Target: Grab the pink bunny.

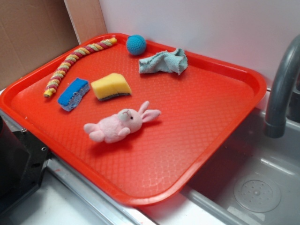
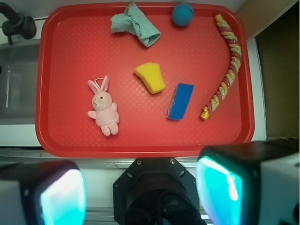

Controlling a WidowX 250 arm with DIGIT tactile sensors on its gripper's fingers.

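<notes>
The pink bunny (image 1: 121, 126) lies on its back on the red tray (image 1: 197, 140), ears toward the right. In the wrist view the pink bunny (image 2: 103, 107) lies in the left half of the tray (image 2: 61, 136), ears pointing away. My gripper (image 2: 140, 190) is high above the tray's near edge, jaws wide apart with nothing between them; its teal-padded fingers (image 2: 220, 187) frame the robot's black base (image 2: 154, 187). The gripper does not show in the exterior view.
On the tray: a yellow sponge (image 1: 111, 86), a blue sponge (image 1: 73, 93), a twisted yellow-pink rope toy (image 1: 70, 61), a blue ball (image 1: 136, 44), a crumpled teal cloth (image 1: 164, 62). A sink (image 1: 255, 183) with a grey faucet (image 1: 281, 89) lies right of the tray.
</notes>
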